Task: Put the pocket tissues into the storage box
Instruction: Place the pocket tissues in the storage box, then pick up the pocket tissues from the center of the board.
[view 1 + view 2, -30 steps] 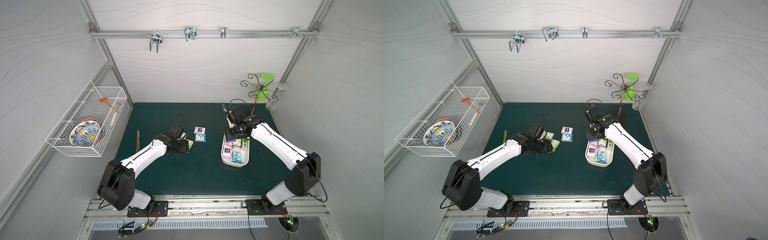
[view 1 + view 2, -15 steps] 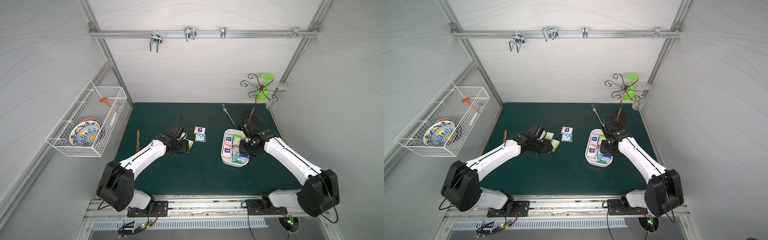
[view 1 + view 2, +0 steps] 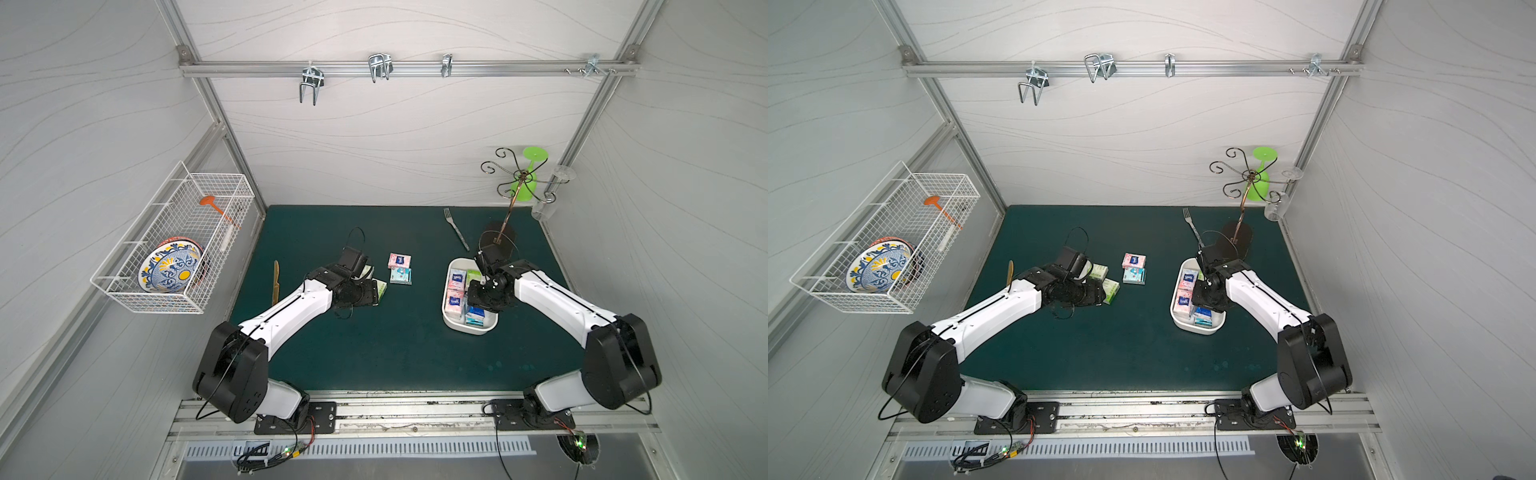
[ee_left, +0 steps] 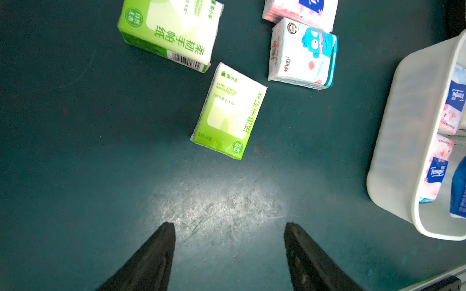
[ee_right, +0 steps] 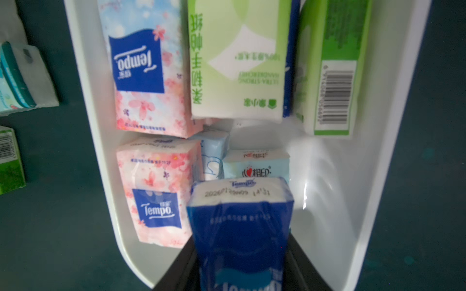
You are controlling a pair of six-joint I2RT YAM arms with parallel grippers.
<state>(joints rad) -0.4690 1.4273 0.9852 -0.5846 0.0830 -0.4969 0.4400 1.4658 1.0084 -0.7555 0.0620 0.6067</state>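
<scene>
The white storage box (image 3: 451, 328) stands right of centre in both top views and holds several pocket tissues in pink, green and blue. My right gripper (image 5: 242, 252) hangs over its near half, shut on a dark blue packet (image 5: 239, 226) that points down into the box. On the mat lie two green packets (image 4: 228, 113) (image 4: 171, 30), a light blue packet (image 4: 302, 53) and a pink packet (image 3: 399, 260). My left gripper (image 4: 230, 225) is open and empty over bare mat, just short of the nearer green packet.
A fork (image 3: 456, 228) lies beyond the box, beside a wire stand (image 3: 513, 195) with a green glass. A wooden knife (image 3: 275, 276) lies at the mat's left edge. A white wire basket (image 3: 174, 245) with a painted plate hangs on the left wall.
My right arm has swung from the box's far left corner to over its near half, carrying the dark blue packet. The left arm has stayed still.
</scene>
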